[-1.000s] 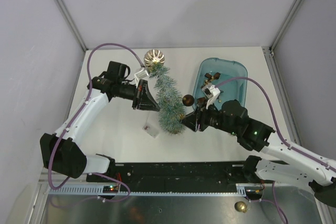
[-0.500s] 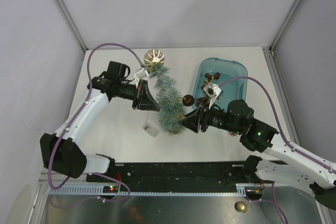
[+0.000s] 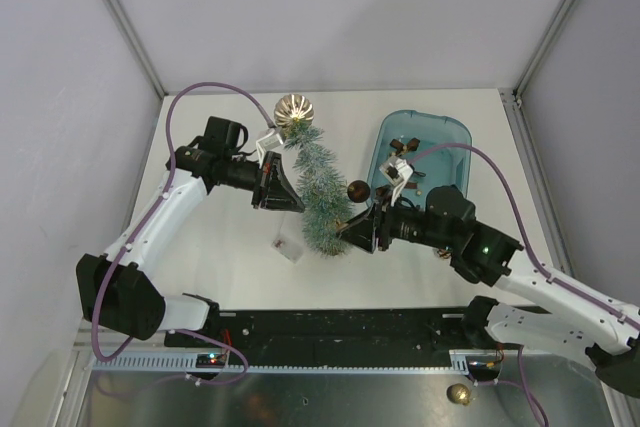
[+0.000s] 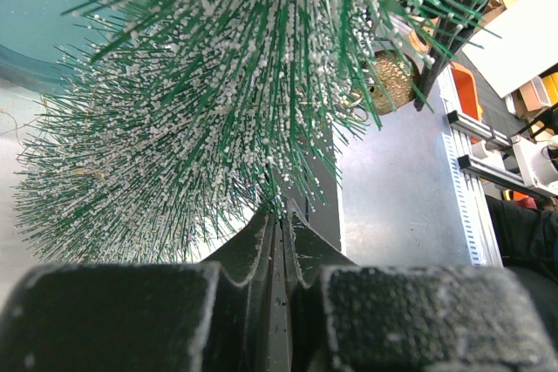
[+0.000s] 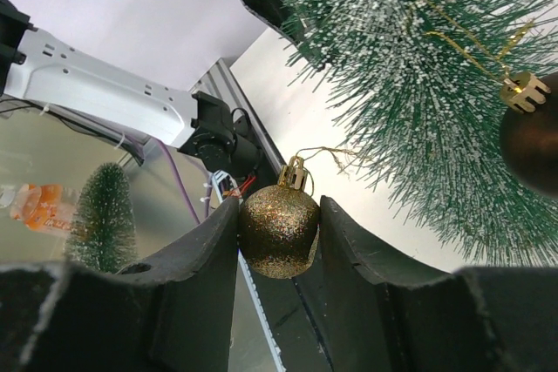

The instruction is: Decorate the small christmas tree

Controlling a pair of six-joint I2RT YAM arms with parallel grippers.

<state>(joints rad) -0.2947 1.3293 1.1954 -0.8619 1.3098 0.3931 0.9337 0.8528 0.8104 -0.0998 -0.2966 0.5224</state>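
The small christmas tree (image 3: 320,192) is frosted green and leans over the table, wide end toward me. Its wooden base is hidden. My left gripper (image 3: 287,194) is shut on its bristly side; in the left wrist view the fingers (image 4: 301,241) press together into the tree (image 4: 218,84). My right gripper (image 3: 348,237) is shut on a small gold glitter ball (image 5: 279,231) just beside the tree's wide end (image 5: 418,84). Its hanging loop is free. A brown ball (image 3: 357,190) hangs on the tree and shows in the right wrist view (image 5: 532,141). A large gold ball (image 3: 295,109) sits at the tip.
A blue tray (image 3: 450,137) with small ornaments stands at the back right. A small clear piece (image 3: 288,247) lies on the table left of the tree's wide end. Another gold ball (image 3: 458,393) lies on the metal shelf below the table's near edge.
My right gripper has edged a little left toward the tree's wide end with the gold glitter ball in it. The left arm and the tree have not moved.
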